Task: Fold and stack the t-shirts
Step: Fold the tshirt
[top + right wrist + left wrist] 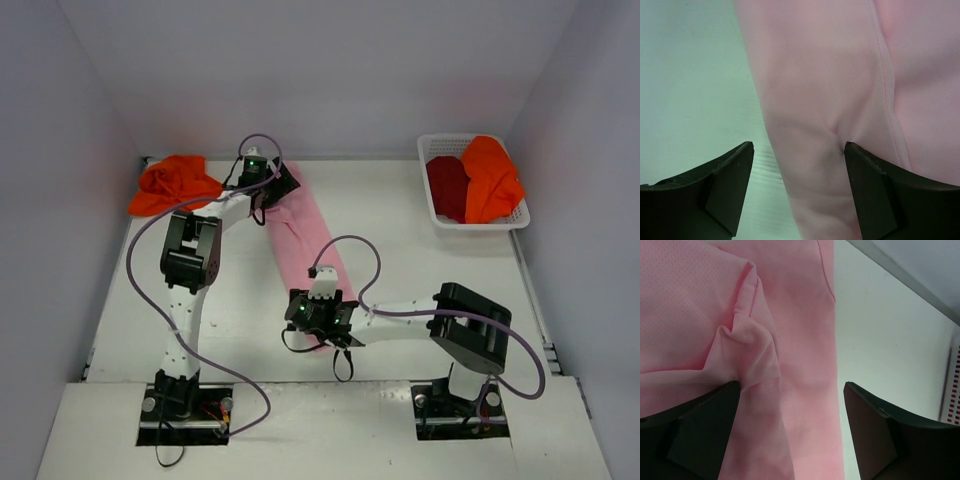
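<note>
A light pink t-shirt (305,235) lies folded into a long narrow strip across the middle of the table. My left gripper (283,183) is at the strip's far end. It stands open (792,385), with one finger on a bunched pink fold (752,345) and the other over bare table. My right gripper (318,318) is at the near end, open too (798,145), straddling the pink cloth's (830,75) left edge. Crumpled at the far left lies a bright orange t-shirt (172,185). A dark red t-shirt (447,187) and another orange one (490,178) are in the basket.
The white latticed basket (480,226) stands at the far right by the wall; its edge (952,390) shows in the left wrist view. White walls enclose the table on three sides. Purple cables loop over both arms.
</note>
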Motion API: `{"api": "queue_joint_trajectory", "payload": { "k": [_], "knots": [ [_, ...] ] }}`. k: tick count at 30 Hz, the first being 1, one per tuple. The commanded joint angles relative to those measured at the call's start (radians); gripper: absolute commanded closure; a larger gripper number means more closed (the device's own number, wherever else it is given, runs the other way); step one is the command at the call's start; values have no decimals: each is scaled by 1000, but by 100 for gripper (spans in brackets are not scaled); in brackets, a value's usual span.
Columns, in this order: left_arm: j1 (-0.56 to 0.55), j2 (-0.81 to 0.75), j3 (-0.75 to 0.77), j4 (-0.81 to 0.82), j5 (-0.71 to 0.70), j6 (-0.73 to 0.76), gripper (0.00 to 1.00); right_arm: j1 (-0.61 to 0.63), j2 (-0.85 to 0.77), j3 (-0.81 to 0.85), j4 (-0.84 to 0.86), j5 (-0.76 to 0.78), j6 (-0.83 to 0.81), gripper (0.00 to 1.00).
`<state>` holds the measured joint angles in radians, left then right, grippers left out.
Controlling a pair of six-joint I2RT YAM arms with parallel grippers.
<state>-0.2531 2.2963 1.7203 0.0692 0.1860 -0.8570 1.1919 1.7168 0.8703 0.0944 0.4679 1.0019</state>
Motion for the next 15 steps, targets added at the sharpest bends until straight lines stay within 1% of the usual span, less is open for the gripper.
{"api": "queue_joint_trajectory", "payload": {
  "k": [1, 9, 15],
  "knots": [
    [-31, 2, 77, 32, 96, 38, 20, 38, 32, -2, -55, -35, 93, 30],
    [-77, 63, 159, 30, 156, 62, 20, 116, 96, 44, -58, -31, 139, 30],
    [-90, 94, 209, 32, 220, 78, 20, 127, 106, 61, -61, -18, 144, 30]
  ]
}}
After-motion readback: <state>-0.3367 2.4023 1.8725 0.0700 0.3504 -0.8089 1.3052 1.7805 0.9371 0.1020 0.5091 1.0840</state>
